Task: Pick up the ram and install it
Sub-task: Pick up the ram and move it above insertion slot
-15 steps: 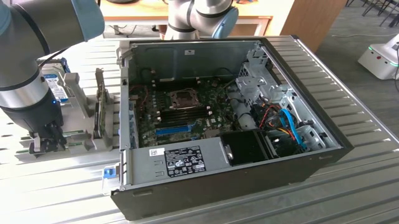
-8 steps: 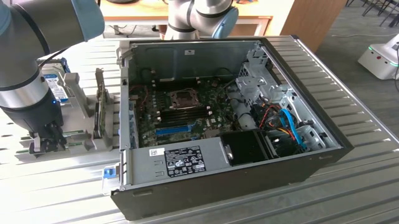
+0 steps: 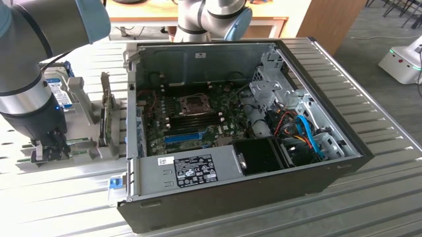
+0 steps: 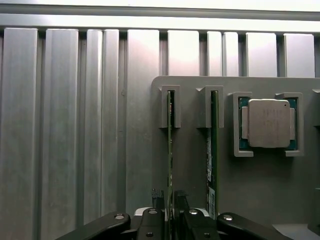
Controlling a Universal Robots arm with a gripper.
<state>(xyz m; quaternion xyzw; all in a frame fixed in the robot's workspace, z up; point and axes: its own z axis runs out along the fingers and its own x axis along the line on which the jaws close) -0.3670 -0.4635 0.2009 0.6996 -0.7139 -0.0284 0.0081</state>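
Green ram (image 4: 170, 145), thin stick, seen edge-on

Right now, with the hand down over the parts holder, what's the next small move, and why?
Probably close the hand on the ram. Its jaws stand open either side of that stick, which sits edge-up in its slot in the grey holder; the second stick lies outside them. Lifting now would likely leave it behind.
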